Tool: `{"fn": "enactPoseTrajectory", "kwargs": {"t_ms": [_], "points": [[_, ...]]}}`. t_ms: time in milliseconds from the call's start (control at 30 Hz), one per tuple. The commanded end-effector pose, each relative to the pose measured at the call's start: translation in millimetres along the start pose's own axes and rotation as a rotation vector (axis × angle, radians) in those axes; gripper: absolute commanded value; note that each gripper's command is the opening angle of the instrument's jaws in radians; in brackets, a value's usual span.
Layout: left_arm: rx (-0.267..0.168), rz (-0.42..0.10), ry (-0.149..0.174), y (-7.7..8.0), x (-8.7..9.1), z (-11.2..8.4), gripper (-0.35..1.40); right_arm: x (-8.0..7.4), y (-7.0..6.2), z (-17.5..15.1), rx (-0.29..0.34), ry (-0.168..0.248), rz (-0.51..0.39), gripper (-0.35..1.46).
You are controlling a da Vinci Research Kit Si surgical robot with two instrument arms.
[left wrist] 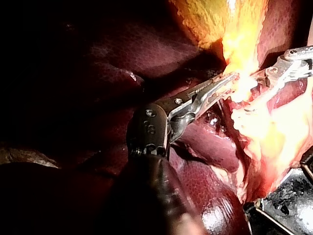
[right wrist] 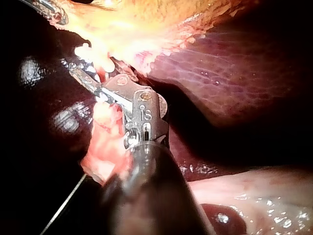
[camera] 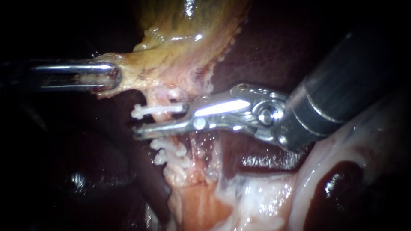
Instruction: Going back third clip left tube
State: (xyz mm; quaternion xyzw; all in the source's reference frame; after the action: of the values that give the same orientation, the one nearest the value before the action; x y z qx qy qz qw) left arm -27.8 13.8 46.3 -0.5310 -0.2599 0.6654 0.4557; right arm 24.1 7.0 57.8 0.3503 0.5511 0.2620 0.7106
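right instrument's [camera: 162,120] pincer is spread at the clip [camera: 156,110]: back out straight rightward without snagging; left instrument [camera: 114,77] pinches the gallbladder [camera: 184,42].

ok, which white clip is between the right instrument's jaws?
The uppermost clip, nearest the gallbladder, lying between the right instrument's open jaws; the other clips sit below its lower jaw.

Left instrument [left wrist: 226,82] at gallbladder [left wrist: 215,22] edge, right instrument [left wrist: 293,66] beyond
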Motion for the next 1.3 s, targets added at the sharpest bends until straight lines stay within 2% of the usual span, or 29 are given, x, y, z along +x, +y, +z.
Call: {"fn": "enactPoseTrajectory", "kwargs": {"t_ms": [33, 233, 467, 800, 1067, 1300], "points": [[0.0, 0.001, 0.0, 0.0, 0.0, 0.0, -0.35, -0.3, 0.0, -0.3, 0.001, -0.001, -0.023, 0.49], [0.0, 0.001, 0.0, 0.0, -0.1, -0.1, -0.35, -1.6, -1.1, -3.3, 0.018, -0.009, -0.189, 0.5], [-0.001, 0.001, -0.001, 0.0, -0.1, -0.2, -0.35, -3.5, -2.7, -9.1, 0.009, -0.012, -0.35, 0.5], [0.0, 0.001, -0.001, 0.0, -0.1, -0.2, -0.35, -4.6, -3.3, -14.5, -0.003, -0.012, -0.432, 0.5], [-0.001, 0.001, 0.002, -0.1, -0.1, 0.0, -0.35, -4.1, -3.3, -16.3, -0.006, -0.011, -0.449, 0.5], [0.002, 0.004, 0.005, -1.5, -0.4, 1.3, -0.35, -4.1, -3.4, -16.7, -0.004, -0.011, -0.454, 0.5]]}}
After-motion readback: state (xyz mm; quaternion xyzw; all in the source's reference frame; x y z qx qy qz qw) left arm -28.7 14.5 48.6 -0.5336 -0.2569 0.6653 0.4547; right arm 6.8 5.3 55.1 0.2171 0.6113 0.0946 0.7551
